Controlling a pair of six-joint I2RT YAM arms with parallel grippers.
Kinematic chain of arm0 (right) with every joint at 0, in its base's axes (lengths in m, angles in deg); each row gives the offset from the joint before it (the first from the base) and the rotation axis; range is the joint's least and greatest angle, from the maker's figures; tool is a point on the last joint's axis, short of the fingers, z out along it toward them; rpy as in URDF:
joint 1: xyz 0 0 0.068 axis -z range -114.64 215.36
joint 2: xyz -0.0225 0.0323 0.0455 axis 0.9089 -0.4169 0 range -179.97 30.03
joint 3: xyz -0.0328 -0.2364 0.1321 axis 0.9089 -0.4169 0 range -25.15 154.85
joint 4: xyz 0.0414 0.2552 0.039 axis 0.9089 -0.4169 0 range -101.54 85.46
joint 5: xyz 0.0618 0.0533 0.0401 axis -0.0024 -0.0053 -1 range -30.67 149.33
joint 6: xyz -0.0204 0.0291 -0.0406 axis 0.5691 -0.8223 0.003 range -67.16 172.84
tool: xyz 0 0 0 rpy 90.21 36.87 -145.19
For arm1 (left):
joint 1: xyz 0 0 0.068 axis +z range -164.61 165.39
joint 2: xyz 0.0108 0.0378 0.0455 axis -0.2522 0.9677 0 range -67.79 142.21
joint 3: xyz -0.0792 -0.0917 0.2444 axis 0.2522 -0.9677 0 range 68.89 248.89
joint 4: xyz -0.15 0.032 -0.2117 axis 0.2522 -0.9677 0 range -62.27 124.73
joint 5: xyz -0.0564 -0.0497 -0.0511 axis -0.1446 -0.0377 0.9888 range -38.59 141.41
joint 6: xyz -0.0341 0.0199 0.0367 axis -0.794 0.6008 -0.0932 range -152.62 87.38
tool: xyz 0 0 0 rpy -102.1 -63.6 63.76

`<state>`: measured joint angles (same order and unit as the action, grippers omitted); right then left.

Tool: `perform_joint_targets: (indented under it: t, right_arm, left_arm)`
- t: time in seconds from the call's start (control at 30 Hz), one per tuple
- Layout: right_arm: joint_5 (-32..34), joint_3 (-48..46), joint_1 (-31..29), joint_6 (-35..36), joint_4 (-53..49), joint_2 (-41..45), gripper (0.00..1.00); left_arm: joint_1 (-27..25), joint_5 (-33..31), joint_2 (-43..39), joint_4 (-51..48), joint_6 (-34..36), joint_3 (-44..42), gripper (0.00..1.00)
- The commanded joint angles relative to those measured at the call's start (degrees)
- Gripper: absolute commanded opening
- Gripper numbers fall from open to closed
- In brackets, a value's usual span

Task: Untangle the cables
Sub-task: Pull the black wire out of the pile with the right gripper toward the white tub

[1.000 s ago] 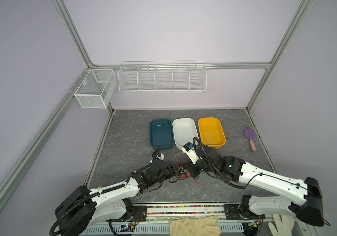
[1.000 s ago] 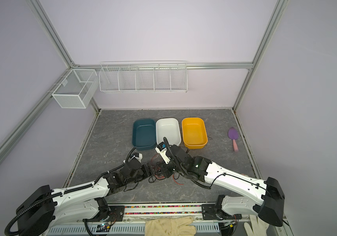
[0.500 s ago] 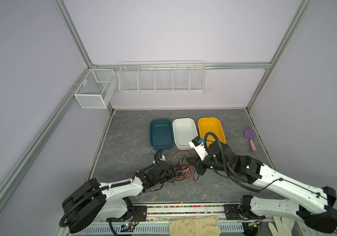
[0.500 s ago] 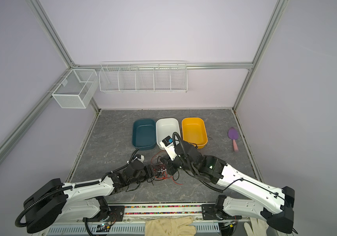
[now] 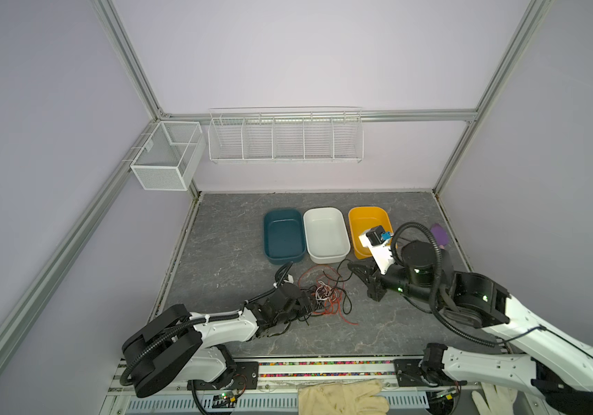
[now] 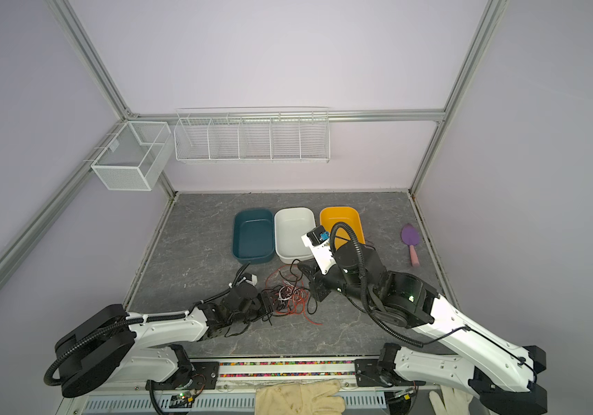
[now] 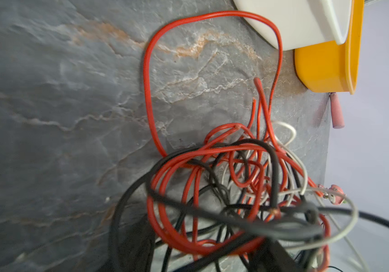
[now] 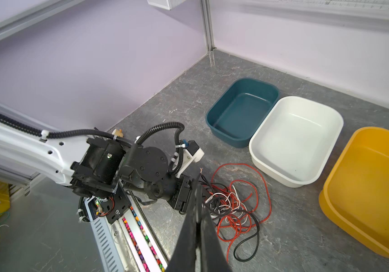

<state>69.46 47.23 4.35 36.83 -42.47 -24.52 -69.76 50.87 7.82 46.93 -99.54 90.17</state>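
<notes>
The cables (image 5: 323, 294) lie as one tangle of thin red, black and white wires in front of the bins, seen in both top views (image 6: 289, 296). My left gripper (image 5: 307, 303) is pushed into the tangle's left side. In the left wrist view its blurred fingers (image 7: 137, 249) stand apart with several red and black strands (image 7: 212, 188) between them. My right gripper (image 5: 350, 266) is to the right of the tangle, just behind it. Its fingers (image 8: 198, 212) are pressed together on a black cable (image 5: 341, 264) that runs back into the tangle.
A teal bin (image 5: 284, 235), a white bin (image 5: 325, 233) and a yellow bin (image 5: 363, 222) stand in a row behind the cables. A purple brush (image 6: 410, 239) lies at the right wall. Wire baskets (image 5: 286, 138) hang on the back wall. Gloves (image 5: 341, 397) lie past the front rail.
My right gripper has drawn away from the tangle to the right and back, staying shut. My left gripper's fingers have narrowed inside the tangle.
</notes>
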Motion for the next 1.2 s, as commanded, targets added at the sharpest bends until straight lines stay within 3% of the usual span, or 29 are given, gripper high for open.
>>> perform_joint_targets:
  t: [0.0, 0.47, 0.63, 0.93, 1.17]
  right_arm:
    - [2.59, 3.17, -0.4, 1.91, -2.79, 0.58, 0.06]
    - [7.12, 14.28, -0.39, 4.97, -8.99, 0.23, 0.07]
    - [10.37, 13.62, 0.83, 5.9, -9.36, 0.14, 0.06]
    - [1.42, 12.27, 10.55, 4.56, -7.33, -0.56, 0.06]
    - [-2.69, 12.95, 16.02, 4.68, -6.5, -2.36, 0.06]
  left_arm:
    - [-0.3, -0.8, 0.99, 0.78, -0.41, -0.28, 0.59]
    - [-0.3, -0.91, 3.63, 2.31, -0.07, -0.66, 0.55]
    - [-0.3, -3.24, -1.43, -5.21, 2.44, 2.17, 0.64]
    - [0.27, -12.58, -14.82, -22.09, 11.49, 10.43, 0.78]
    - [5.32, -13.01, -20.09, -33.25, 18.63, 17.36, 0.85]
